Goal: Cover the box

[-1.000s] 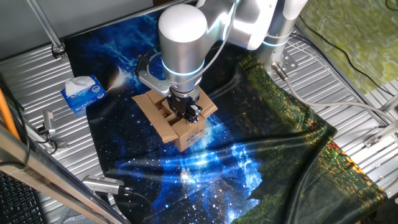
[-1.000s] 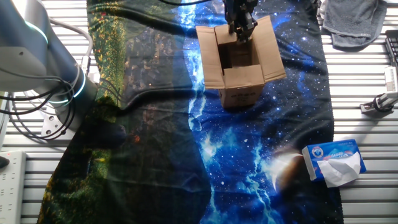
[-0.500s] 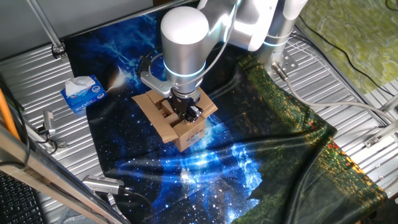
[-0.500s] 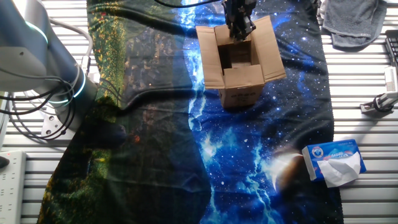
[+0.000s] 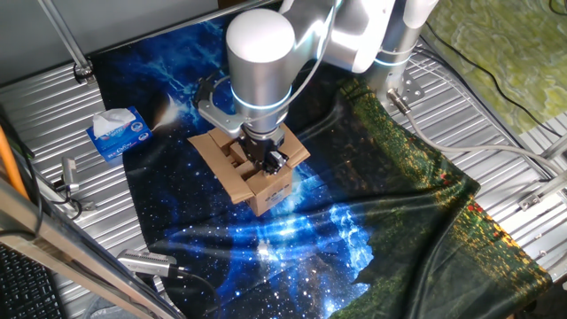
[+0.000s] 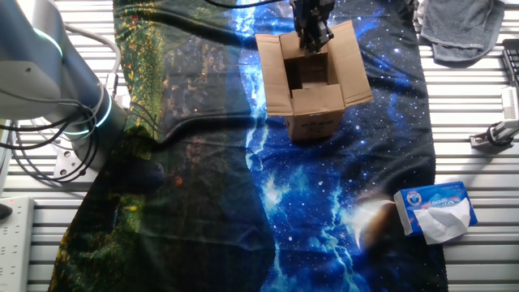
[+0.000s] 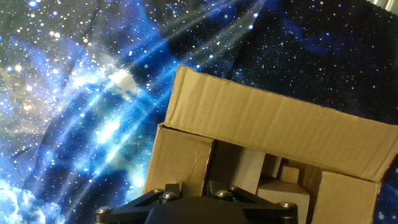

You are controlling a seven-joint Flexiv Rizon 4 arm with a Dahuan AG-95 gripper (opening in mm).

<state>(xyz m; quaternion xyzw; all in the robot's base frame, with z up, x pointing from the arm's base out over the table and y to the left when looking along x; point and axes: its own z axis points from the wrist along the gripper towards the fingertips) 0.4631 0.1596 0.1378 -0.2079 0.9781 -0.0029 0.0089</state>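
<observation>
The box (image 6: 312, 81) sits on the galaxy-print cloth (image 6: 324, 203) near the middle of the table, top open: side flaps splayed outward, near flap folded partly down in the other fixed view. Not covered yet.

The gripper (image 6: 312, 32) hangs at the far edge of the opening, fingers pointing down around the rear flap. Finger state: cannot tell. In one fixed view the wrist hides it, in the other the fingers are a dark blur, and the hand view only shows the gripper base, not the tips.

The hand view looks along one flap and into the carton; some inner cardboard pieces are visible inside, can't tell what they are.

Risks from here, my read:
- The box is light and unanchored on loose cloth. A sideways push on a flap likely slides or tips the whole carton instead of folding the crease.
- The cloth is wrinkled, so it can bunch and drag with the box.
- Corrugated flaps spring back. One flap pressed down alone may pop up once released.
- Wrong fold order traps a side flap outside or jams it against the inner pieces.
- Descending too deep at the rim crushes the wall.

The tissue box (image 6: 438, 211) is well apart, no collision concern.
</observation>
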